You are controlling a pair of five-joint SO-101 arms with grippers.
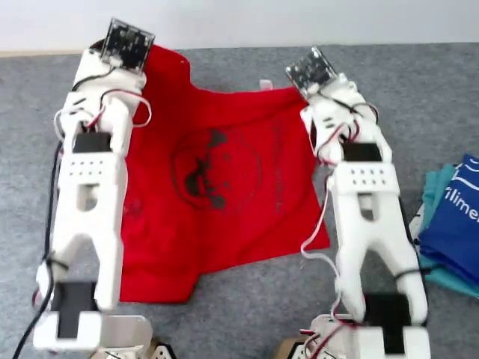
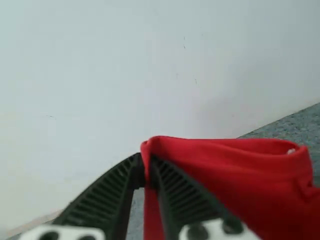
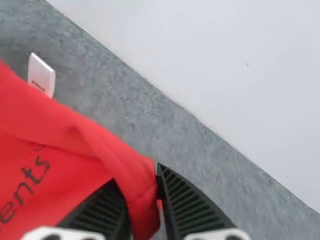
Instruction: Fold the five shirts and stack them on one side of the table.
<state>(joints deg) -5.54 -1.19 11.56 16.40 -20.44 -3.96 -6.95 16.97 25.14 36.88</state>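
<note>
- High view: red shirt [image 1: 224, 187] spread out mid-bench [image 1: 254, 321], its far edge held up, not yet folded; left arm [image 1: 93, 187] and right arm [image 1: 359, 187] at its two far corners. Folded pile [image 1: 449, 224], blue over teal, at the right edge.
- Left wrist view: left jaws pinched tight on a fold of red cloth.
- Right wrist view: right jaws clamped on the red edge, near a white label [image 3: 41, 75].
- Status, judged: pile begun; red shirt pending; remaining count cannot be told.

Left arm [image 1: 88, 194] and right arm [image 1: 367, 202]: white shells with slotted cut-outs, black servo blocks at the joints. Red, black and white cables [image 1: 112, 101] loop along both, and a dark circuit board [image 1: 129, 41] caps each wrist. Jaws black and ribbed, on white mounts.
</note>
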